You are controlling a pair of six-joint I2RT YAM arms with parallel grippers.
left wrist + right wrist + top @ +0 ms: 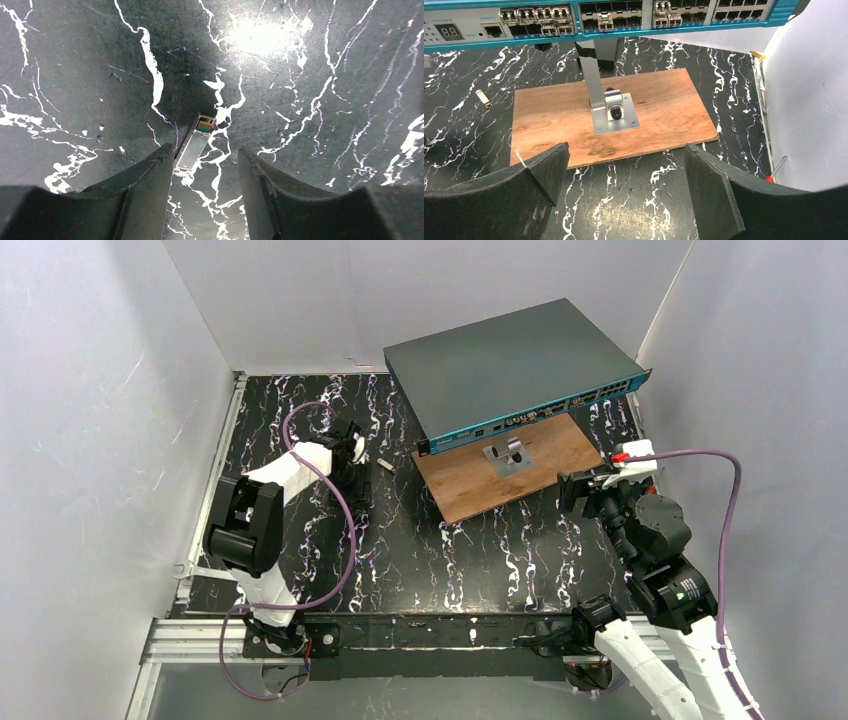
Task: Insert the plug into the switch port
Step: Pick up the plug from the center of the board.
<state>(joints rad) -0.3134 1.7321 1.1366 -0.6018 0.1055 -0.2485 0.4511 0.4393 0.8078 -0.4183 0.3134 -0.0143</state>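
The plug [195, 145], a small silver metal module with a green end, lies flat on the black marbled table [310, 75]. My left gripper [205, 149] hovers low over it, open. The plug's near end lies just inside the left fingertip [160, 160], with a gap to the other finger. From above, the plug [383, 462] sits just right of the left gripper [352, 455]. The switch [510, 365] stands raised at the back right. Its teal port strip [599, 20] fills the top of the right wrist view. My right gripper [582, 490] is open and empty, facing the switch.
A brown wooden board [649, 115] lies under the switch's front, carrying a metal bracket [611, 110] that props it up. A red-handled tool [774, 170] leans at the right wall. White walls enclose the table. A purple cable [345, 520] loops along the left arm.
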